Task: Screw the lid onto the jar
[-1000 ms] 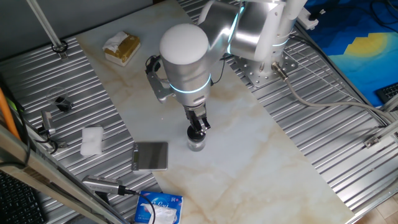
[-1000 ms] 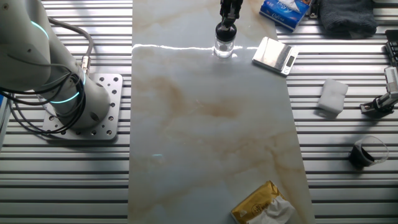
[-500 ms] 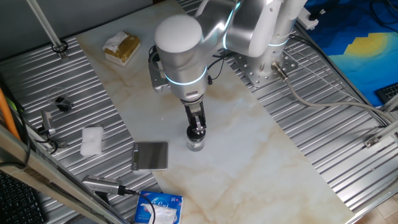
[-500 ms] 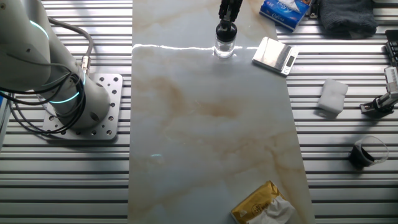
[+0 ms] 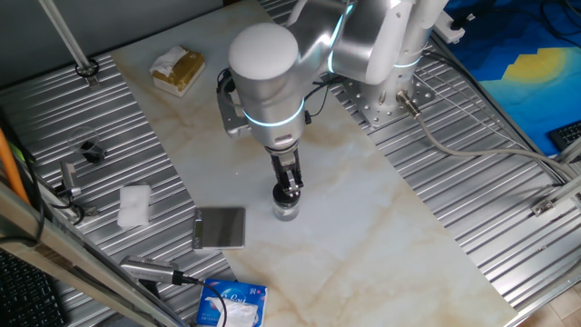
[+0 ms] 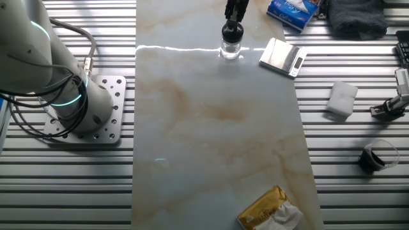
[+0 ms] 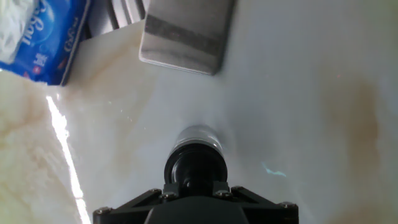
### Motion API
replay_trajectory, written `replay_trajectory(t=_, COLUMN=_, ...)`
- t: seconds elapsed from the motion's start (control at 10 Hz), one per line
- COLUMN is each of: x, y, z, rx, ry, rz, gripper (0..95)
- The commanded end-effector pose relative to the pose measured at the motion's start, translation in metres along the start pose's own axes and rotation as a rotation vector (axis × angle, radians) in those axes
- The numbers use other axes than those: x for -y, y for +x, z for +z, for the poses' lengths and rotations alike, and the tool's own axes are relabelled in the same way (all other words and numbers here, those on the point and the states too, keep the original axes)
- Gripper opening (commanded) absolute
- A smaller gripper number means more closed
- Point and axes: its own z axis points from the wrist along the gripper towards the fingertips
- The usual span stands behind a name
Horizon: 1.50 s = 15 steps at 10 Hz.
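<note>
— Closed on the lid (image 5: 288, 192), those fingers (image 5: 289, 180)?
— Looks so: pinched tight around the black cap, sitting on top of the jar (image 5: 286, 211), upright on the table (image 5: 363, 218) beside the grey plate (image 5: 221, 227).
— Biggest risk?
— Cross-threading, if seated slightly tilted; hard to judge from above in the hand view.
— Anything else?
— Jar free on smooth marble: could spin with the lid instead of tightening, or skid toward the plate.
</note>
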Motion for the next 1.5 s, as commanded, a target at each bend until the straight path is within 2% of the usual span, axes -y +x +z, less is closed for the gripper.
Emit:
replay_trajectory(t=0.1, x=0.0007, y=0.0008, z=-0.0010, rx=0.024, ry=0.058, rz=-0.251, gripper=57.0)
replay_trajectory(t=0.3, x=0.0004, y=0.0013, z=-0.0017, rx=0.059, ry=0.065, rz=-0.346, gripper=57.0)
replay_trajectory(t=0.4, x=0.0001, y=0.0021, z=-0.0027, rx=0.059, ry=0.066, rz=-0.371, gripper=76.0)
replay_trajectory(t=0.5, x=-0.0008, y=0.0035, z=-0.0043, rx=0.060, ry=0.080, rz=-0.412, gripper=76.0)
replay_trajectory(t=0.6, x=-0.0009, y=0.0039, z=-0.0047, rx=0.059, ry=0.081, rz=-0.423, gripper=76.0)
replay_trajectory(t=0.7, x=-0.0013, y=0.0047, z=-0.0055, rx=0.054, ry=0.112, rz=-0.492, gripper=76.0)
replay_trajectory(t=0.8, x=-0.0014, y=0.0048, z=-0.0056, rx=0.053, ry=0.117, rz=-0.519, gripper=76.0)
replay_trajectory(t=1.5, x=-0.0019, y=0.0060, z=-0.0067, rx=0.059, ry=0.122, rz=-0.540, gripper=76.0)
